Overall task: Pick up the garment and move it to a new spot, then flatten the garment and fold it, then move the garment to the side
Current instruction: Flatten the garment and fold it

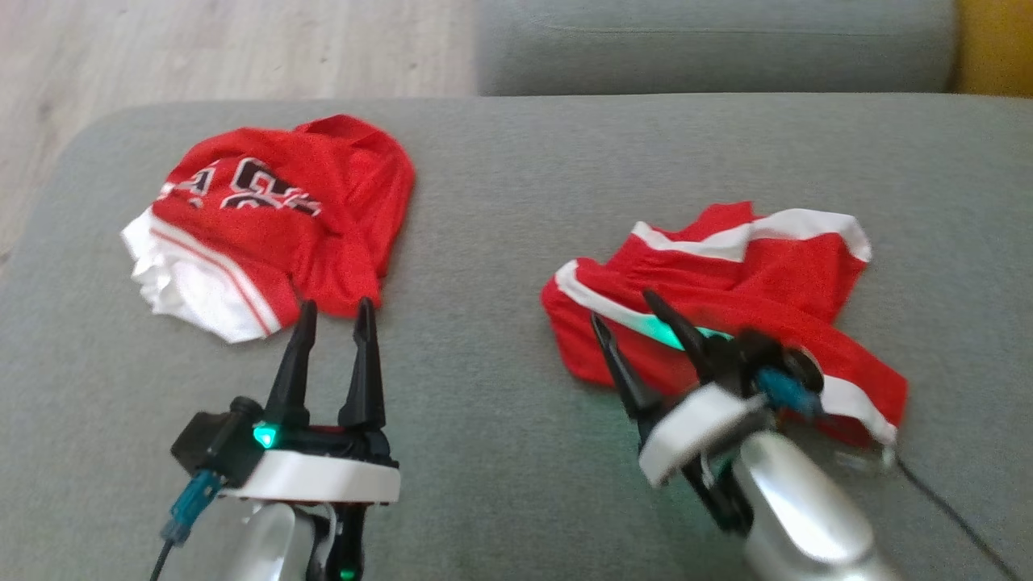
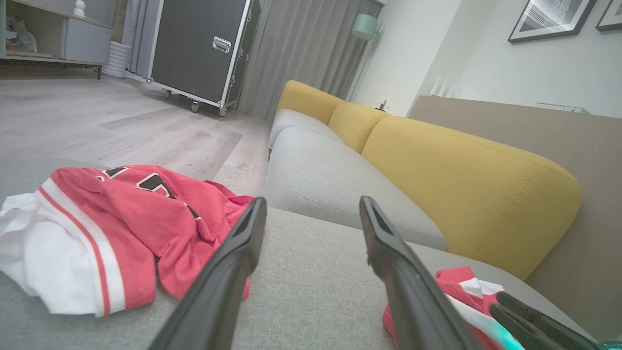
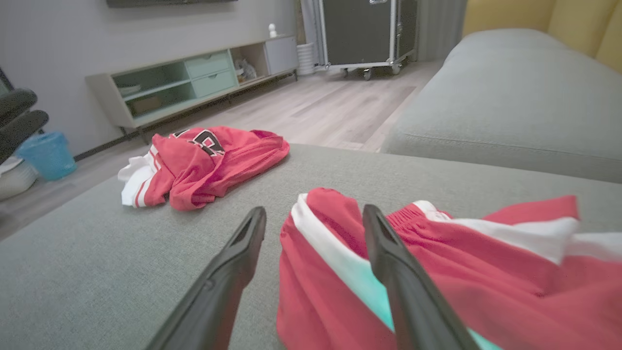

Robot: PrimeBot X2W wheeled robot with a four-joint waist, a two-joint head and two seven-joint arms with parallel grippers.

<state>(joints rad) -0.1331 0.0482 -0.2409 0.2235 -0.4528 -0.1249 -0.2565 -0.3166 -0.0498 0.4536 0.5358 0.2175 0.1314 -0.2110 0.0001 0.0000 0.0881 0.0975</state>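
The garment, red shorts (image 1: 750, 282) with white stripes, lies crumpled on the right of the grey sofa cushion (image 1: 500, 202). My right gripper (image 1: 623, 307) stands open at its left edge, one finger over the cloth and the other beside it; in the right wrist view the shorts' (image 3: 437, 272) striped edge lies between the open fingers (image 3: 314, 210), held by neither. My left gripper (image 1: 336, 305) is open and empty just short of a red jersey (image 1: 274, 218) with white trim. The left wrist view shows the jersey (image 2: 121, 218) left of its fingers (image 2: 312, 201).
A second grey seat (image 1: 710, 40) and yellow back cushions (image 2: 466, 184) lie beyond the cushion. Wooden floor (image 1: 202, 48) runs off the far left edge. A wheeled black case (image 2: 199, 48), a low cabinet (image 3: 194, 82) and a blue bin (image 3: 46, 153) stand across the room.
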